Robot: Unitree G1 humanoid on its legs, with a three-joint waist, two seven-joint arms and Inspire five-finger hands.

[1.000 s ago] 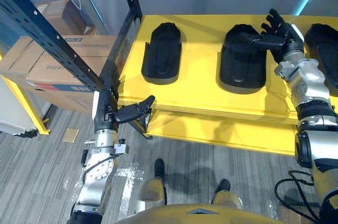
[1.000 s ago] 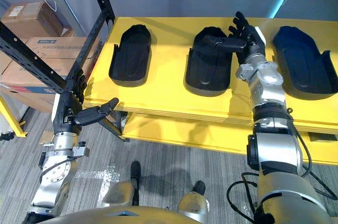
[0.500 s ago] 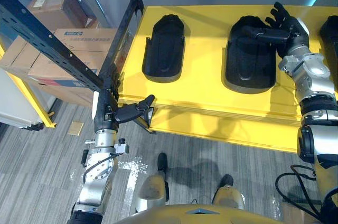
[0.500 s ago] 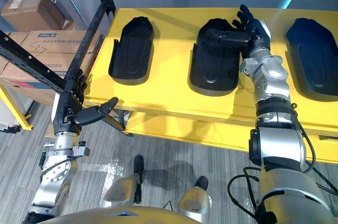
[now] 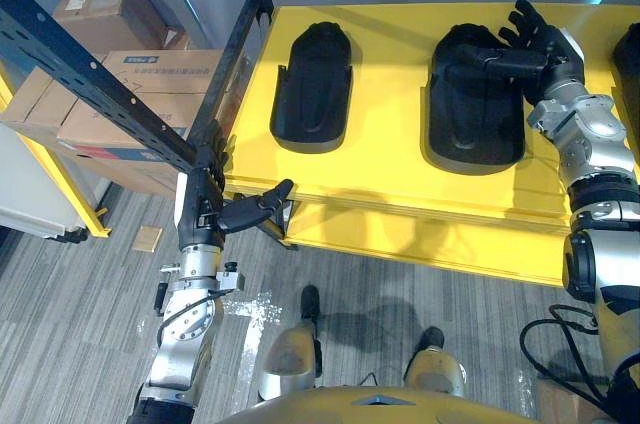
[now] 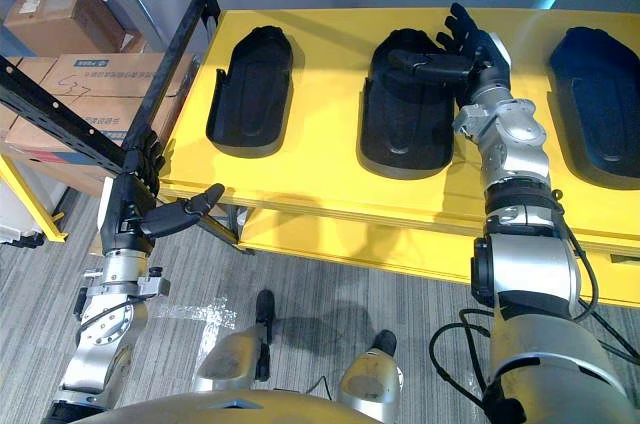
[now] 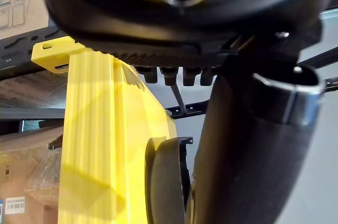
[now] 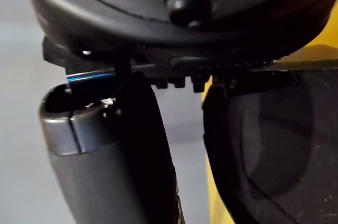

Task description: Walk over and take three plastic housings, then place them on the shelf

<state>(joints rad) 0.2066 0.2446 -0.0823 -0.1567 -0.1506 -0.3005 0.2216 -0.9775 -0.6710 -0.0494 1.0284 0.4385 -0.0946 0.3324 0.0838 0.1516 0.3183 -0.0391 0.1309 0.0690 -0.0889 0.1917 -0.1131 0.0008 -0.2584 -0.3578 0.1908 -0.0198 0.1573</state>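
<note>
Spanning the scene, a yellow worktop (image 5: pixel 390 159) carries three black plastic housings: a left housing (image 5: pixel 312 89), a middle housing (image 5: pixel 475 114) and a third housing (image 6: pixel 600 114). A black rack (image 5: pixel 100 74) and cardboard boxes (image 5: pixel 110 109) stand to its left. Over the last second the whole view has shifted, so the robot moved, not the housings. The right robot hand (image 5: pixel 545 49) stays released, thumb across the middle housing's far end, gripping nothing. The left robot hand (image 5: pixel 205 206) hangs straight-fingered by the worktop's near corner. The first pick-up looks merely lined up.
</note>
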